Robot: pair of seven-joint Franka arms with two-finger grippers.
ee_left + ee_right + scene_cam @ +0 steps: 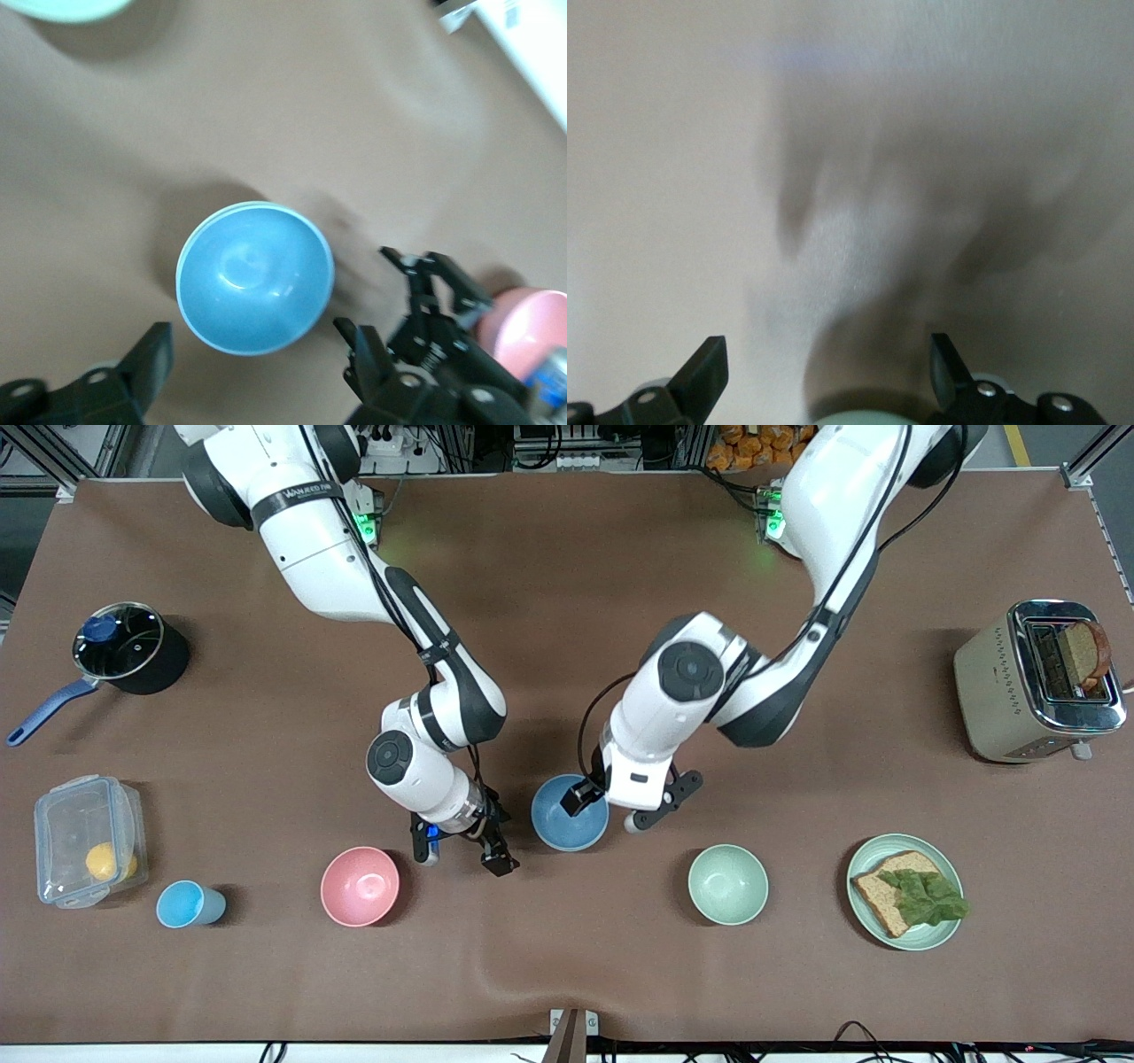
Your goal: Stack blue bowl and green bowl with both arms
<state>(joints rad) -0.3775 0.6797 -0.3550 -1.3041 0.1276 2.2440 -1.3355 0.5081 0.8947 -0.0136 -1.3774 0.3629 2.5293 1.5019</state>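
Observation:
The blue bowl (570, 819) stands mid-table. In the left wrist view a thin pale rim (205, 232) rings the blue bowl (255, 276), and it sits apart from the green bowl. My left gripper (608, 810) hovers over the bowl's edge, open, with nothing between its fingers (152, 356). My right gripper (462, 857) hangs open over bare table between the blue bowl and a pink bowl. A sliver of pale green (868, 418) shows close by the right gripper (828, 372); I cannot tell what it belongs to.
A pink bowl (360, 886) and a mint-green bowl (728, 884) flank the blue bowl, nearer the camera. A light-blue cup (189, 904), a plastic box (89, 853) and a pot (128, 646) stand toward the right arm's end. A bread plate (864, 921) and a toaster (1041, 682) stand toward the left arm's end.

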